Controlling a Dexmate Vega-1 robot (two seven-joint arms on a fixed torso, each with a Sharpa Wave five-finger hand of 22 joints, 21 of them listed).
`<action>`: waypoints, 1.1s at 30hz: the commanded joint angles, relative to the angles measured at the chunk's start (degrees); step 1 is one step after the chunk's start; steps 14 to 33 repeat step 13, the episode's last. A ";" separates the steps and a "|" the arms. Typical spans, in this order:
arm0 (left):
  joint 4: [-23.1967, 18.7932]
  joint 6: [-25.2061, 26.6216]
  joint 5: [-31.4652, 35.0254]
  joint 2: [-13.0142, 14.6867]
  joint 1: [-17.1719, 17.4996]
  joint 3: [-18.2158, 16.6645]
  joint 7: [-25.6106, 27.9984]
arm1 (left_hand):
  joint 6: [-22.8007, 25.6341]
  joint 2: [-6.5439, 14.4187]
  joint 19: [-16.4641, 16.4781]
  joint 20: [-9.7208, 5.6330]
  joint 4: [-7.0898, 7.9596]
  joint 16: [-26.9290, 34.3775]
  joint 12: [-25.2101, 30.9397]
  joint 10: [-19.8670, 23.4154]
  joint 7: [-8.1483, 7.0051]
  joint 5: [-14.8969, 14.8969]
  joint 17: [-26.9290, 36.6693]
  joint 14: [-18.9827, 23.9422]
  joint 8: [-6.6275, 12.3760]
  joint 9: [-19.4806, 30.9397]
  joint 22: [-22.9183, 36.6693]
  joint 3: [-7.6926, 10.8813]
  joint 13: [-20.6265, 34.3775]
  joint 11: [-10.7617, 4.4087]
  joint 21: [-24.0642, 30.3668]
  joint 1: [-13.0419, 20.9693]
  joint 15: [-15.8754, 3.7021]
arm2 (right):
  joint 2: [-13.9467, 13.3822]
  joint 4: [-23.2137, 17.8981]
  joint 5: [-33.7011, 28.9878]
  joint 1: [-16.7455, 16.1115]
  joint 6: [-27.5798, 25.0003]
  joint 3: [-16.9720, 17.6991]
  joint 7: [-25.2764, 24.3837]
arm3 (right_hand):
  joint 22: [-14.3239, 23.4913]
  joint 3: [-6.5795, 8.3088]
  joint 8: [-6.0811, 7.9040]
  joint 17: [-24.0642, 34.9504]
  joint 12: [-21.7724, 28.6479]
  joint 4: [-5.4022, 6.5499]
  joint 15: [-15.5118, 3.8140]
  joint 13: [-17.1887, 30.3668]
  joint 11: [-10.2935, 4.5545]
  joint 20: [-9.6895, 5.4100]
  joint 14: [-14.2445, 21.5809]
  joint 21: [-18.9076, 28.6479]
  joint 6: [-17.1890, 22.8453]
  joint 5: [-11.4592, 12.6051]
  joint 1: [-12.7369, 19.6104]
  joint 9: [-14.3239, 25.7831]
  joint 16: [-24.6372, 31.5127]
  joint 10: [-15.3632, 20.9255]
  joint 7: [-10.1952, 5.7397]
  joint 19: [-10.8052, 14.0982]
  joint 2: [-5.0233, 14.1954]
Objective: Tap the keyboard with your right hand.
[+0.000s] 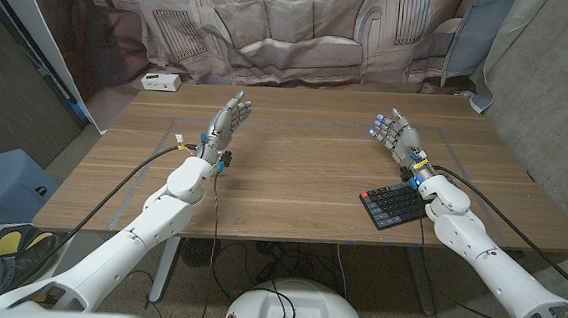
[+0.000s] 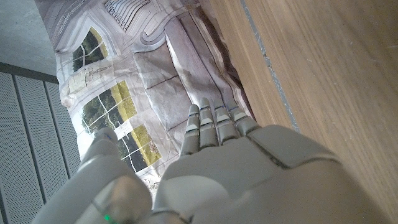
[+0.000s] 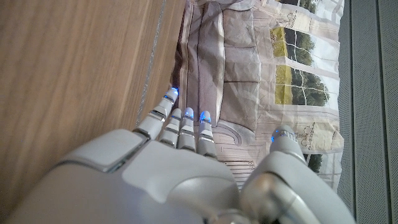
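Even, soft indoor light, faint shadows on the table [image 1: 293, 170], sharp head view, wrist views blurred near the lens.

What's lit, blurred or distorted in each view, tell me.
Head view: even light, soft shadows, edges bowed by the wide lens, keyboard sharp. Right wrist view: right hand close and soft, fingertips glowing blue. Left wrist view: left hand softly blurred.

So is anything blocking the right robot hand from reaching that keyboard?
Nothing visible. The right robot hand is open above bare table, and the keyboard lies nearer the robot, partly under that arm's wrist.
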 commanded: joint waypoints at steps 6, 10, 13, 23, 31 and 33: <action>2.72 -1.46 -0.86 -0.59 -0.93 0.19 -1.95 | 0.41 0.81 -0.18 0.07 -0.27 -0.17 -0.16 -0.34 -0.25 -0.04 0.25 -0.49 -0.16 0.17 0.25 0.07 0.28 -0.17 -0.05 0.12 -0.22 | -0.43 -2.75 0.08 -2.34 -2.09 0.15 -3.09 | 0.13 -0.24 0.01 0.20 -0.17 0.09 0.18 0.17 0.14 -0.03 0.85 -0.13 0.73 -0.19 -0.18 0.04 -0.22 0.64 0.07 0.67 0.06; 3.94 -2.16 -1.99 -0.39 -0.88 -0.10 -3.48 | 0.44 0.83 -0.19 0.07 -0.30 -0.13 -0.15 -0.34 -0.23 -0.05 0.25 -0.44 -0.15 0.17 0.25 0.07 0.28 -0.25 -0.04 0.13 -0.14 | -1.00 -5.79 -0.60 -4.24 -2.91 0.09 -5.68 | 0.14 -0.25 -0.03 0.19 -0.17 0.08 0.29 0.17 0.18 0.03 0.98 -0.12 0.79 -0.19 -0.17 0.04 -0.22 0.79 0.13 0.82 0.05; 4.67 -2.67 -2.73 -0.15 -0.81 -0.29 -4.62 | 0.45 0.85 -0.19 0.08 -0.32 -0.11 -0.15 -0.37 -0.19 -0.06 0.25 -0.43 -0.15 0.17 0.25 0.07 0.28 -0.19 -0.03 0.14 -0.19 | -1.34 -7.91 -1.25 -5.61 -3.15 0.07 -7.56 | 0.14 -0.25 -0.03 0.19 -0.18 0.06 0.25 0.17 0.22 0.09 1.01 -0.11 0.89 -0.19 -0.15 0.03 -0.25 0.89 0.12 0.91 0.04; 4.67 -2.67 -2.73 -0.15 -0.81 -0.29 -4.62 | 0.45 0.85 -0.19 0.08 -0.32 -0.11 -0.15 -0.37 -0.19 -0.06 0.25 -0.43 -0.15 0.17 0.25 0.07 0.28 -0.19 -0.03 0.14 -0.19 | -1.34 -7.91 -1.25 -5.61 -3.15 0.07 -7.56 | 0.14 -0.25 -0.03 0.19 -0.18 0.06 0.25 0.17 0.22 0.09 1.01 -0.11 0.89 -0.19 -0.15 0.03 -0.25 0.89 0.12 0.91 0.04; 4.67 -2.67 -2.73 -0.15 -0.81 -0.29 -4.62 | 0.45 0.85 -0.19 0.08 -0.32 -0.11 -0.15 -0.37 -0.19 -0.06 0.25 -0.43 -0.15 0.17 0.25 0.07 0.28 -0.19 -0.03 0.14 -0.19 | -1.34 -7.91 -1.25 -5.61 -3.15 0.07 -7.56 | 0.14 -0.25 -0.03 0.19 -0.18 0.06 0.25 0.17 0.22 0.09 1.01 -0.11 0.89 -0.19 -0.15 0.03 -0.25 0.89 0.12 0.91 0.04; 4.67 -2.67 -2.73 -0.15 -0.81 -0.29 -4.62 | 0.45 0.85 -0.19 0.08 -0.32 -0.11 -0.15 -0.37 -0.19 -0.06 0.25 -0.43 -0.15 0.17 0.25 0.07 0.28 -0.19 -0.03 0.14 -0.19 | -1.34 -7.91 -1.25 -5.61 -3.15 0.07 -7.56 | 0.14 -0.25 -0.03 0.19 -0.18 0.06 0.25 0.17 0.22 0.09 1.01 -0.11 0.89 -0.19 -0.15 0.03 -0.25 0.89 0.12 0.91 0.04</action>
